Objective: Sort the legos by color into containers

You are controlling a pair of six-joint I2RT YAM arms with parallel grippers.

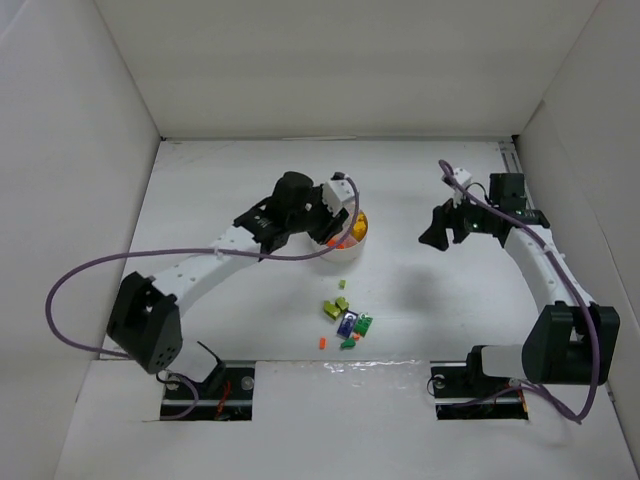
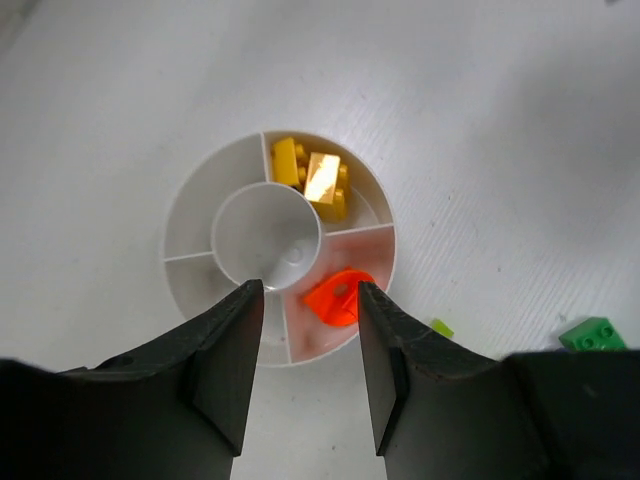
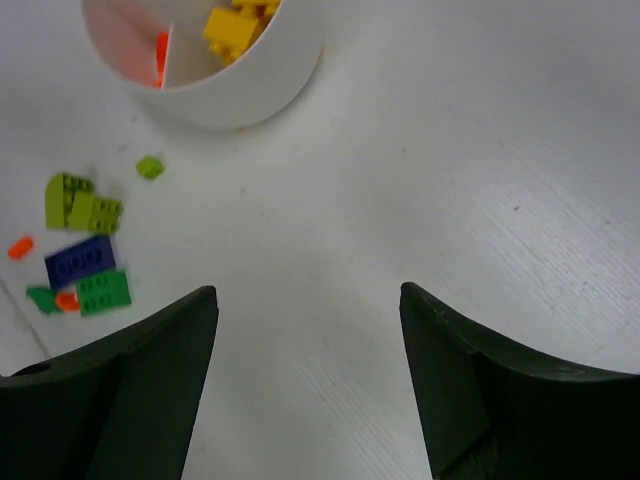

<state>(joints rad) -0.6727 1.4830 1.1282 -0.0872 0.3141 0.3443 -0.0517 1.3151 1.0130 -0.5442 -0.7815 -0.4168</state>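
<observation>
I had the left gripper (image 2: 308, 292) hanging right over the dish (image 2: 180, 215), its jaws parted and gripping nothing. On its wrist camera the orange brick (image 2: 338, 298) lay in the wedge under the gap between the fingers, close to the right-hand one. I could not tell whether it touched that finger. The neighbouring wedge held the yellow bricks (image 2: 315, 180), piled together beside the centre cup (image 2: 267, 235).

On the top camera the dish sat about mid-table (image 1: 230, 190), with the left arm stretched across it and hiding much of it. The loose bricks (image 1: 345, 320) lay in a cluster on the table, apart from the dish and nearer the arm bases.

The right wrist camera showed them better. A lime bit (image 3: 150, 167) lay nearest the dish, then a pair of lime bricks (image 3: 82, 205). Below those was a blue brick (image 3: 80, 262) with a green brick (image 3: 104, 291) just beside it. Small orange bits (image 3: 20, 247) lay at the edges of the cluster.

The right gripper (image 3: 305, 292) hovered over bare table, well to the right of the dish, its jaws spread wide and holding nothing.
</observation>
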